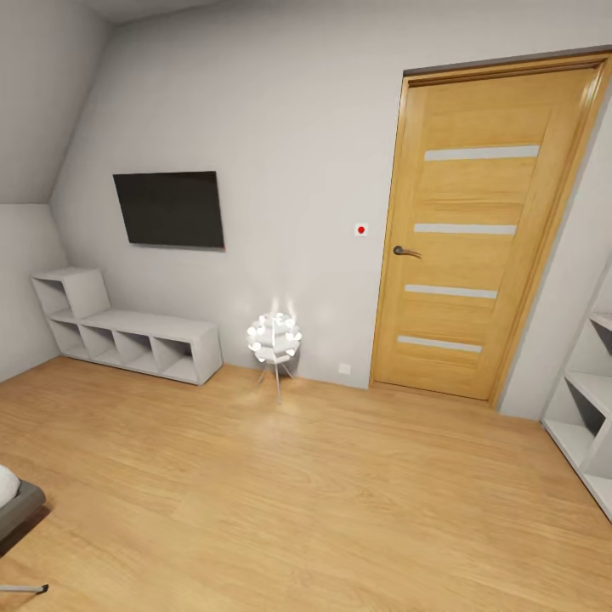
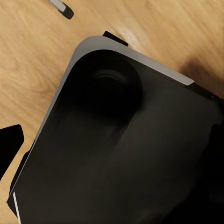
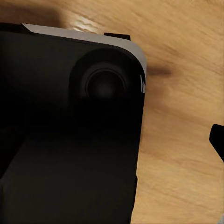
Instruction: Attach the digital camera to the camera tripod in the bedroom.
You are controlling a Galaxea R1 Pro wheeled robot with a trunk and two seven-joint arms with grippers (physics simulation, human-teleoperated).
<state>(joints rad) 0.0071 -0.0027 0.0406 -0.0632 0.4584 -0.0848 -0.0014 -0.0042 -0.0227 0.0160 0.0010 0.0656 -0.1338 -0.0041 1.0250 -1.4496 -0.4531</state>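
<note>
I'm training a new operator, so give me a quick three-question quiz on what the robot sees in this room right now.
1. True or false: the wooden door is shut.
2. What hangs on the grey wall above the low white cube shelves? A) a mirror B) a dark flat screen C) a clock
3. Fill in: the small white lamp on thin legs stands on the ____ between the shelves and the door.

Key
1. True: it sits flush in its frame.
2. B: the dark flat screen.
3. Floor: the light wood floor.
</note>
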